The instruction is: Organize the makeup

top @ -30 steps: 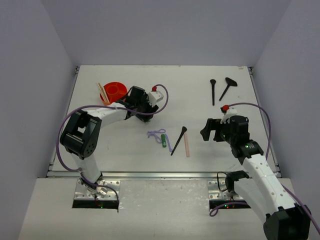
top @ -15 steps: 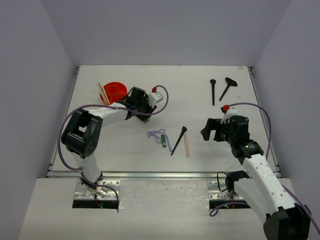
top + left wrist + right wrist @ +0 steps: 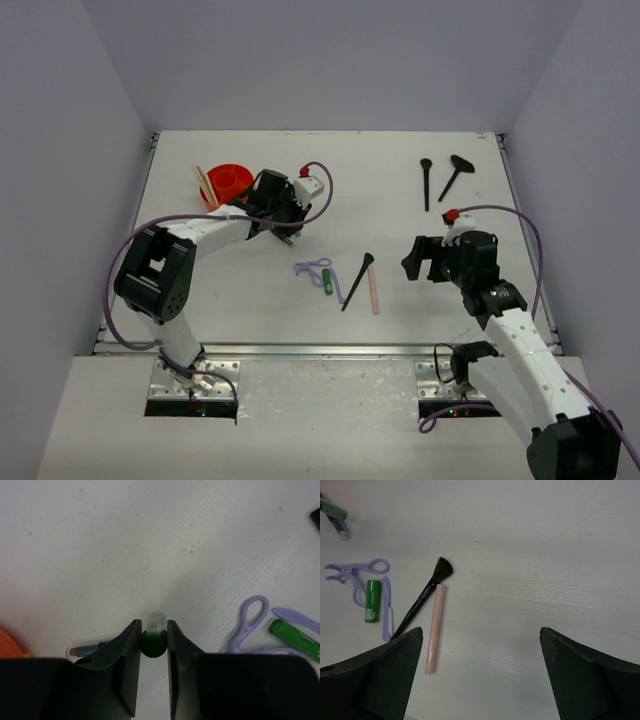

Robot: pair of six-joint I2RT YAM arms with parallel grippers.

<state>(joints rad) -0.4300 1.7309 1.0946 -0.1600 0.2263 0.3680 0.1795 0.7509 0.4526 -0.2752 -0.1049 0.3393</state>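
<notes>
My left gripper (image 3: 281, 229) (image 3: 153, 645) is shut on a small green tube (image 3: 153, 639), end-on between the fingers, just above the table. A dark pencil (image 3: 88, 650) lies beside its left finger. To its right lie a lilac looped tool (image 3: 248, 622) (image 3: 314, 268) and a second green tube (image 3: 295, 637) (image 3: 329, 280) (image 3: 372, 607). A black brush (image 3: 357, 281) (image 3: 422, 600) and a pink stick (image 3: 374, 291) (image 3: 434, 629) lie mid-table. My right gripper (image 3: 418, 262) (image 3: 480, 675) hangs open to the right of them, holding nothing. Two more black brushes (image 3: 426, 183) (image 3: 457, 174) lie at the back right.
The round orange tub (image 3: 228, 181) stands at the back left, behind my left gripper, with thin pale sticks (image 3: 205, 187) leaning at its left side. Grey walls close off the table on three sides.
The left jaws have narrowed onto the green tube, and the left wrist has risen slightly. The right arm has not moved.
</notes>
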